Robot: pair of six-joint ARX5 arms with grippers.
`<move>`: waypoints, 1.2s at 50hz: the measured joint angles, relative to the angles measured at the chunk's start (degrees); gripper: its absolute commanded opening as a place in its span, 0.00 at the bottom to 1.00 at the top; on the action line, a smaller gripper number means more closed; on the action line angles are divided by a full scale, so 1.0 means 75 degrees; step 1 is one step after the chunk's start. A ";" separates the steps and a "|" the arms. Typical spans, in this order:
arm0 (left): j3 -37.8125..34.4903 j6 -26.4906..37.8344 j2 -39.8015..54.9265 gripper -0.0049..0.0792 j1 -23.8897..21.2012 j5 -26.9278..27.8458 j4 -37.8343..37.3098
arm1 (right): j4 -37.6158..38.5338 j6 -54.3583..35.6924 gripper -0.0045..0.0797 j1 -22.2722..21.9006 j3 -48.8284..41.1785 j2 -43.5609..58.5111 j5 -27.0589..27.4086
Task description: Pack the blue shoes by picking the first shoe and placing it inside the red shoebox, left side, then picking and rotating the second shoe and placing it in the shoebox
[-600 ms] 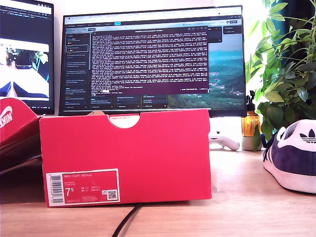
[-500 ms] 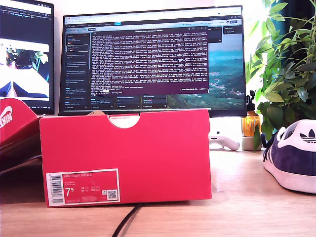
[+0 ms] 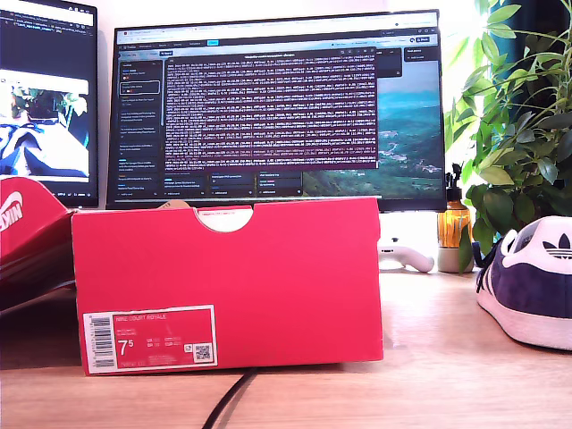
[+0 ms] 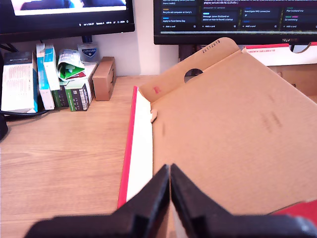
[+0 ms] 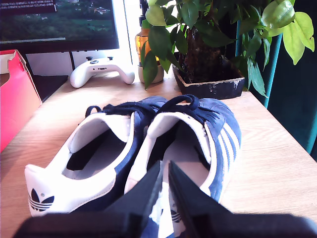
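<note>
Above the two blue shoes (image 5: 163,144) at the exterior view's right, my second gripper (image 5: 163,171) hovers with jaws closed and empty, poised to pick, while my first gripper (image 4: 170,173), likewise closed, waits over the open shoebox (image 3: 228,281).

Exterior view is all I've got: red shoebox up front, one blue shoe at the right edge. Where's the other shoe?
Observer: Both blue shoes sit side by side on the desk, heels toward my second gripper.
Operator: Holding either one?
Observer: No. Its jaws are shut, poised over the heels.
Operator: And the other arm?
Observer: My first gripper is shut too, above the open lid of the red shoebox.
</note>
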 measured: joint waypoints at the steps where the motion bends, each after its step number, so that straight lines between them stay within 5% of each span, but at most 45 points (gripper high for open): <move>1: 0.0000 0.0000 0.0000 0.04 0.0000 0.0009 0.0000 | 0.0000 0.0000 0.04 0.0003 0.0000 0.0000 0.0000; 7: 0.0000 -0.0504 0.0000 0.04 0.0000 0.0323 0.0012 | 0.0003 0.0533 0.04 0.0000 0.0000 0.0000 -0.0102; 25: 0.0000 -0.3468 0.0000 0.04 0.0000 0.1941 0.0134 | 0.0396 0.4852 0.04 0.0003 0.0003 0.0000 -0.1326; 35: 0.0064 -0.3625 0.0000 0.04 -0.0143 0.3512 0.0761 | 0.1201 0.5426 0.04 0.0003 0.0015 0.0000 -0.2667; 47: 0.1722 -0.1880 0.0052 0.04 -0.0527 0.3622 -0.0052 | 0.1011 0.5336 0.04 0.0003 0.0519 0.0017 -0.2809; 60: 0.3943 0.1495 0.2040 0.04 -0.0761 0.3585 -0.2838 | 0.0085 0.4074 0.04 0.0003 0.2159 0.1311 -0.2809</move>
